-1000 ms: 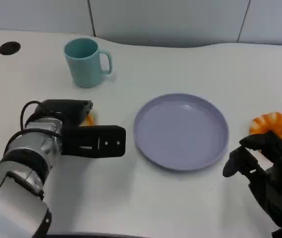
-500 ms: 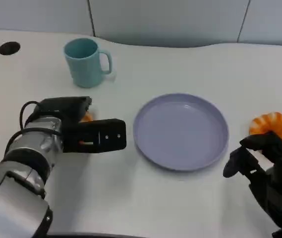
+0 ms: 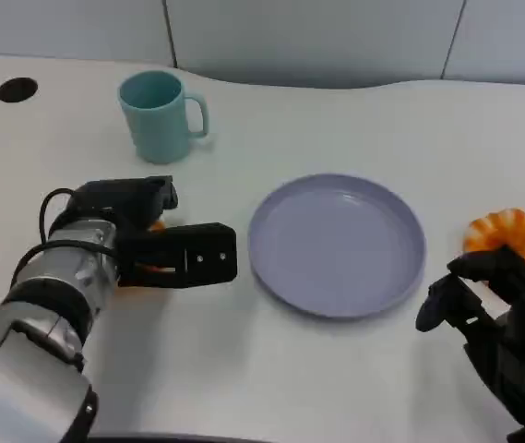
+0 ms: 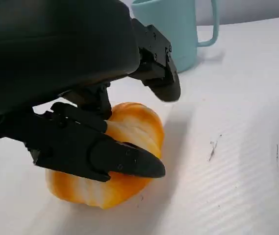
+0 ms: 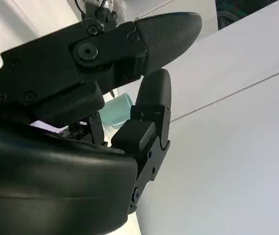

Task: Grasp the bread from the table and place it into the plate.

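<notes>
Closing on the bread (image 4: 124, 161) with black fingers (image 4: 105, 152), the left hand (image 3: 165, 251) low over the white table (image 3: 271, 388), reaching toward the plate (image 3: 337, 245). Seen from the left wrist: one long finger laid across the near face of the orange-and-cream loaf, another finger curled past its far side, loaf resting on the tabletop under the palm. From the head view, only slivers of orange peeking out beneath and behind the hand's black shell (image 3: 119, 201). Lying just beyond the fingertips, the lavender plate, close to them but not touching, with nothing on it. Standing past the back of the left hand, well apart from it, a teal mug (image 3: 159, 116), upright, handle turned toward the plate side; same mug showing beyond the fingers in the left wrist view (image 4: 178, 29). Sitting farther off beyond the mug, a dark round hole (image 3: 17, 89) in the tabletop.

Hovering off the other side of the plate, the right hand (image 3: 493, 314), fingers loosely curled and apart, holding nothing. Lying just beyond its fingertips, a second orange-and-cream piece (image 3: 516, 235), partly hidden by the fingers; contact impossible to tell. From the right wrist view, black fingers (image 5: 154, 112) spread against a pale wall, a bit of teal showing between them.
</notes>
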`<control>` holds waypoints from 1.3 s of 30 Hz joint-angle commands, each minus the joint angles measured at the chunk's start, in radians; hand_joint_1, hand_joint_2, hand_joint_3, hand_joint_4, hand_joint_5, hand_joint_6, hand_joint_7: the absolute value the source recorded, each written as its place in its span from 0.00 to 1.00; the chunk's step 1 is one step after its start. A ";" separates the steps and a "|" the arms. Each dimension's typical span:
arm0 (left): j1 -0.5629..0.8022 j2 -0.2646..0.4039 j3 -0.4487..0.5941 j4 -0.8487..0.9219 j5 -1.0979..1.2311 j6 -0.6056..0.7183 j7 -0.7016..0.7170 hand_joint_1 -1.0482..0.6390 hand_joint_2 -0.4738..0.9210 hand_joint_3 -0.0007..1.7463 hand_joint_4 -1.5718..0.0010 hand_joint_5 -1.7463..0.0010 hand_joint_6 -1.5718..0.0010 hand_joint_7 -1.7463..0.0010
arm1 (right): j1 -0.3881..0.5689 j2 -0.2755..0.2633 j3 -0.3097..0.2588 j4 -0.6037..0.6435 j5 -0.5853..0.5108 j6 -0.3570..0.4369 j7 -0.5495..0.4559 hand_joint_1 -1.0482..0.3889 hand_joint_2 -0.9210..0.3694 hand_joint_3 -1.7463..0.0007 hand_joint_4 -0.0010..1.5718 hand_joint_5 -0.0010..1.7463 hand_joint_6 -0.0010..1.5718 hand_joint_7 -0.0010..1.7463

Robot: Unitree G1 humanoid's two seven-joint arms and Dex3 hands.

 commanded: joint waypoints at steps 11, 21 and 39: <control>0.008 0.012 0.040 0.002 -0.039 -0.035 -0.004 0.56 1.00 0.04 0.64 0.05 0.67 0.12 | 0.000 -0.007 -0.005 -0.005 0.003 0.001 -0.005 0.33 0.00 0.93 0.40 0.98 0.49 0.53; 0.007 0.016 0.047 0.003 -0.048 -0.044 -0.022 0.57 1.00 0.03 0.64 0.09 0.69 0.10 | -0.011 -0.005 -0.006 0.009 0.001 -0.009 -0.003 0.33 0.00 0.93 0.39 0.98 0.49 0.53; -0.002 0.022 0.042 -0.002 -0.041 -0.072 0.001 0.58 1.00 0.01 0.62 0.01 0.67 0.10 | -0.004 -0.004 -0.007 -0.002 -0.002 -0.007 -0.016 0.33 0.00 0.92 0.38 0.99 0.49 0.53</control>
